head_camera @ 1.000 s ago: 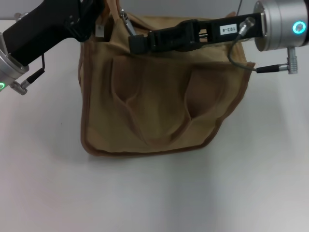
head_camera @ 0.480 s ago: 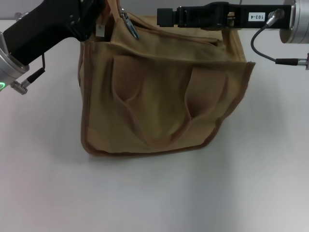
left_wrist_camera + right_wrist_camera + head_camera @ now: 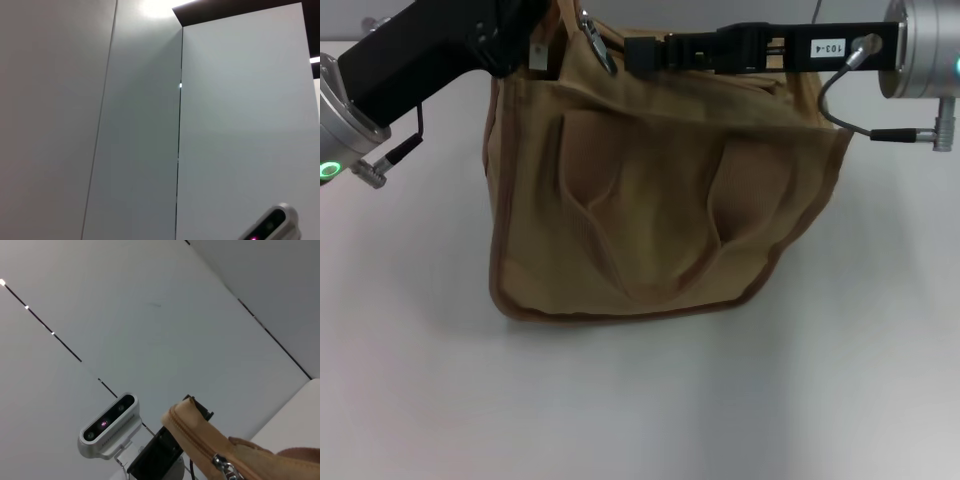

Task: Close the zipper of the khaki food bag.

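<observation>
The khaki food bag [image 3: 650, 200] stands in the middle of the white table, front pocket and one loop handle facing me. My left gripper [image 3: 532, 42] is at the bag's raised top left corner and seems shut on the fabric there. The zipper's silver pull tab [image 3: 596, 45] hangs just right of that corner. My right gripper [image 3: 640, 52] reaches in from the right, level over the bag's top, its tip a little right of the pull tab. The right wrist view shows the zipper [image 3: 197, 440] running along the raised corner to the pull tab [image 3: 223, 469].
White table [image 3: 650, 400] lies in front of and beside the bag. A cable [image 3: 840, 120] hangs from the right wrist by the bag's top right corner. The wrist views show walls and the other arm's wrist camera [image 3: 107, 425].
The right gripper lifted off the bag's front top edge, drew back to the right, then came left again toward the pull tab. The left arm shifted slightly up and right.
</observation>
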`<state>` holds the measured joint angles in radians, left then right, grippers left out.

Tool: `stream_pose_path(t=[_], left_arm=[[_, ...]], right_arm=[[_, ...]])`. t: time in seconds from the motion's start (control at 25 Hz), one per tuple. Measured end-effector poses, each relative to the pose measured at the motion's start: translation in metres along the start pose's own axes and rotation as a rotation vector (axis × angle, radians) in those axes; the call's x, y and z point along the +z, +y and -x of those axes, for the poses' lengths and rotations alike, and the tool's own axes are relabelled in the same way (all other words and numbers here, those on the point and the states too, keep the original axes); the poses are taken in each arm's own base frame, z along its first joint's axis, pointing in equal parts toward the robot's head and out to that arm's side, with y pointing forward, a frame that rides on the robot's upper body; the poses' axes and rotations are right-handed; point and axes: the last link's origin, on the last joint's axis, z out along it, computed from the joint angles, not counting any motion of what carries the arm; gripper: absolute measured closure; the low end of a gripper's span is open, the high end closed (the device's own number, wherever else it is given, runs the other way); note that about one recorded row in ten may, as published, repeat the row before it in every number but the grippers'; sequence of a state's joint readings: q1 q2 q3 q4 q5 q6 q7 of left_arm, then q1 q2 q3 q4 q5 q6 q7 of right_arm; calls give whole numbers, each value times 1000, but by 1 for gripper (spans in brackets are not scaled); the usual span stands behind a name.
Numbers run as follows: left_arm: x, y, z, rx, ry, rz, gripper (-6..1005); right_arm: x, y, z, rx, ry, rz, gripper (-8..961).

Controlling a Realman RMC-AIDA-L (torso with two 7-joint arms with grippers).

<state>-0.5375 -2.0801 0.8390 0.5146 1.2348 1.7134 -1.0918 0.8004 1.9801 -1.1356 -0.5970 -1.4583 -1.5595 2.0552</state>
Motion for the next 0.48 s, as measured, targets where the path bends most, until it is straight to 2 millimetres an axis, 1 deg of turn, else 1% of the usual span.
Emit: stream_pose_path(t=[0.24,0.48], left_arm=[[3,2,1,-1,-5,19,939],[6,3,0,-3,0,27,938]], right_arm=[[11,-3,-3,-7,33,-25,527],[25,0,-5,-57,51,-8,526]])
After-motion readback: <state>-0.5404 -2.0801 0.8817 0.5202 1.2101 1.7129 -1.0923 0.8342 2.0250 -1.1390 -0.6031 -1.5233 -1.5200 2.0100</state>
